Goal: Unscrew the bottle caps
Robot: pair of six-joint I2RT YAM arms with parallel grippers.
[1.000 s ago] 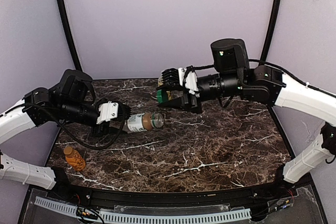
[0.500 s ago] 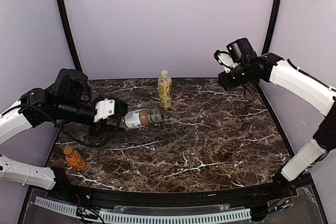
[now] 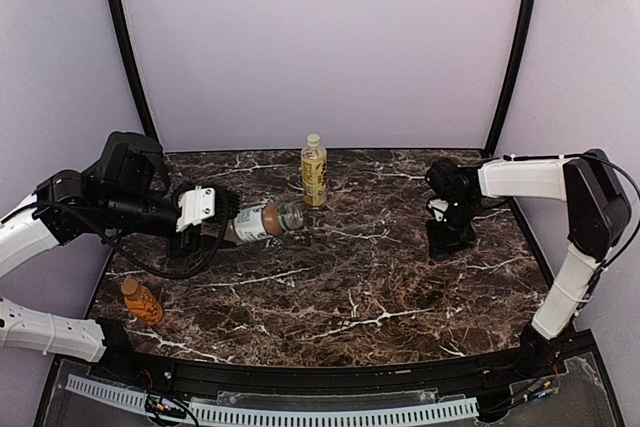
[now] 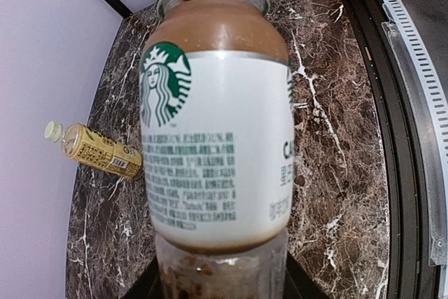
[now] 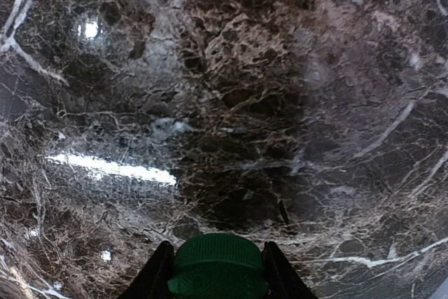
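Three bottles sit in this scene, and one is held. The left gripper (image 3: 222, 229) is clamped on the base of the brownish white-labelled bottle (image 4: 217, 138) and holds it lying sideways well above the table (image 3: 400, 297) at the left. Its neck points right, away from the fingers, with a green ring around the uncapped mouth. In the left wrist view the bottle fills the frame, with its base sunk between the two fingers.

The right gripper (image 3: 447, 242) points straight down close to the marble at the right side, well apart from the held bottle. Its fingers are narrowed on a green cap (image 5: 218, 262), which the right wrist view shows pinched between them over bare table.

The yellow-labelled bottle (image 3: 314, 171) stands upright at the far middle with its white cap on, just beyond the held bottle's mouth. The orange bottle (image 3: 141, 300) sits at the near left edge, apart from both grippers.
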